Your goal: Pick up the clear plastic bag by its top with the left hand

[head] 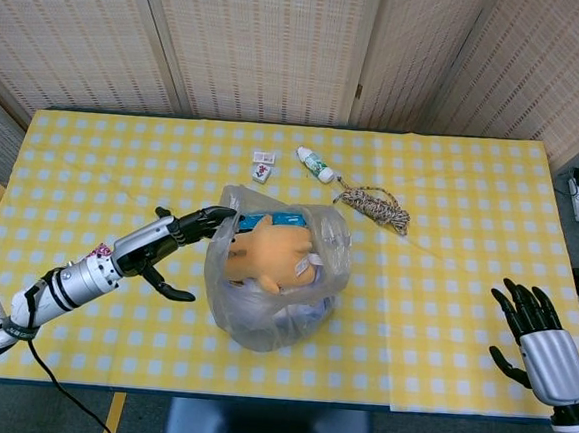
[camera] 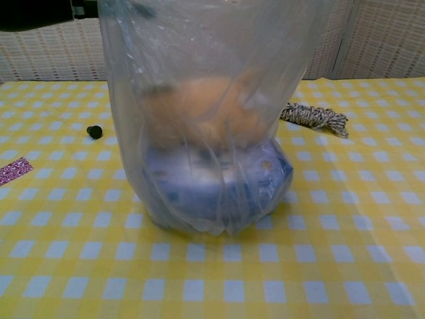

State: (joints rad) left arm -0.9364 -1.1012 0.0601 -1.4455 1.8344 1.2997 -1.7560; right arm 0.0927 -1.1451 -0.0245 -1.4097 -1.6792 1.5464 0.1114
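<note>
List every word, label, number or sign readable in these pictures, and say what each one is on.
No text can be read in either view.
Small white bottle with green label: print too small.
Two white tiles beside it: markings blurred.
Blue packet inside the clear plastic bag: lettering not legible.
Blue item at the bag's bottom: blurred by plastic.
Pink patterned slip: no legible text.
</note>
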